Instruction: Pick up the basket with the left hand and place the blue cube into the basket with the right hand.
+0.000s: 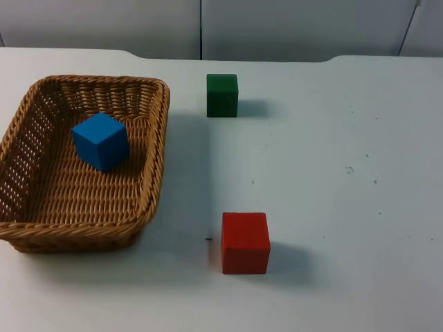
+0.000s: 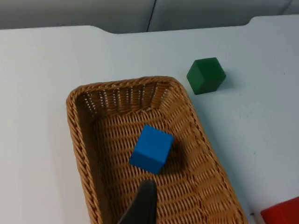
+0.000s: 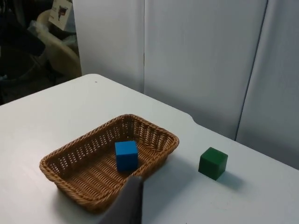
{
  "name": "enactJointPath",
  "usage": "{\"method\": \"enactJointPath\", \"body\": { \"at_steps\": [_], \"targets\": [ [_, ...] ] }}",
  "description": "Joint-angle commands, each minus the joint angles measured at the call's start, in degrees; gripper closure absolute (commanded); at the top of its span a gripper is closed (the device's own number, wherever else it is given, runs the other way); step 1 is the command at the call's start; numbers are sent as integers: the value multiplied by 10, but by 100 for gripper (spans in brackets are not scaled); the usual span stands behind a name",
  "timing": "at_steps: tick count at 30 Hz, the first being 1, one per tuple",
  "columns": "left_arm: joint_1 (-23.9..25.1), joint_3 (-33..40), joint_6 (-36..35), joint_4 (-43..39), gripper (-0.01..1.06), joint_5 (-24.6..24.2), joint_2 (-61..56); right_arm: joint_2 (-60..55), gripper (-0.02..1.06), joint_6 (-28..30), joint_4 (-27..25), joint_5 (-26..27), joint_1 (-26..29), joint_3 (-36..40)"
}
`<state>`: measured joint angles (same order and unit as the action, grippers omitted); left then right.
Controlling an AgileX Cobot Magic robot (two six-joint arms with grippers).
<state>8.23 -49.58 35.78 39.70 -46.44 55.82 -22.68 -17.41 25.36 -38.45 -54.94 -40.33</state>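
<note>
The woven wicker basket (image 1: 160, 138) rests on the white table at the left. The blue cube (image 1: 101, 142) lies inside it, tilted, toward the far half. In the left wrist view the left gripper (image 2: 142, 207) is raised in the air, short of the basket and the blue cube (image 2: 151, 149). The right gripper (image 3: 128, 203) is raised well back from the basket (image 3: 74, 186), with the blue cube (image 3: 126, 155) ahead of it. Nothing is held by either gripper.
A green cube (image 1: 222, 95) stands on the table just right of the basket's far corner. A red cube (image 1: 245, 242) sits nearer the front, right of the basket. The grey partition wall (image 1: 208, 28) closes off the far table edge.
</note>
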Motion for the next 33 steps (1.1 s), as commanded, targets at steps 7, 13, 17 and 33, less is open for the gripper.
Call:
{"method": "enactJointPath", "body": {
  "at_steps": [7, 13, 17, 33],
  "targets": [
    [1, 156, 0, 9, 21, 9, -212, 1, 10, 11, -30, 65, -2, 75],
    [1, 172, 0, 0, 21, -56, -335, 1, 10, 42, -73, 43, -2, 90],
    [1, 172, -49, -37, 21, -115, -422, 1, 10, 140, -166, -15, -2, 90],
    [1, 172, -240, -267, 21, -221, -557, 33, 10, 200, -232, -153, -2, 90]
  ]
}}
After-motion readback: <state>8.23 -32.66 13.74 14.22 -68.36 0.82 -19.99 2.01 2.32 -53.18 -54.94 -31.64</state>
